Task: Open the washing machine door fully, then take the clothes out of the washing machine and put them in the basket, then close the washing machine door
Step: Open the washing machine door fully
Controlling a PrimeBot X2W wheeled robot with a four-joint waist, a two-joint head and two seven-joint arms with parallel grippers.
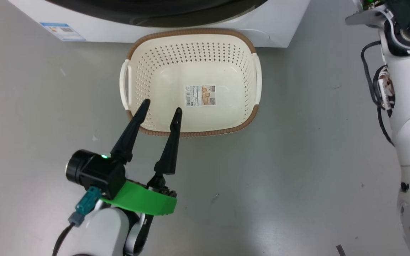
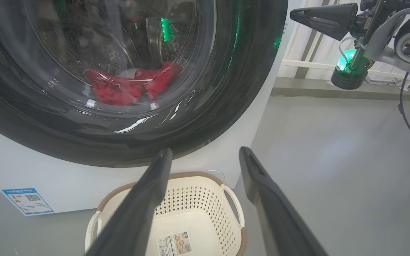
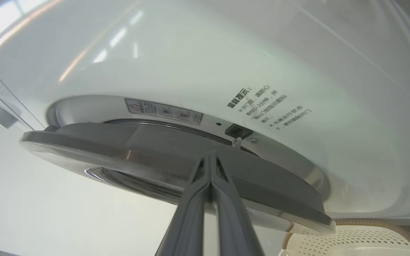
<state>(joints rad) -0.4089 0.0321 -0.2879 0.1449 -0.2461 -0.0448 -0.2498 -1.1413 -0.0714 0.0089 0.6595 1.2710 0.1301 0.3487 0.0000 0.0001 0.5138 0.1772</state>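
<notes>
My left claw (image 1: 162, 105) gapes wide above the basket (image 1: 248, 120), while my right claw (image 3: 210, 155), fingers pressed together, points at the washing machine door (image 3: 137, 142) edge.

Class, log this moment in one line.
door ajar | clothes inside | basket empty | left gripper open | right gripper shut

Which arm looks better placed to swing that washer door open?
Probably the right. The right gripper, shut, points at the edge of the washing machine door, near its latch. The left gripper hangs open above the basket, away from that edge.
</notes>
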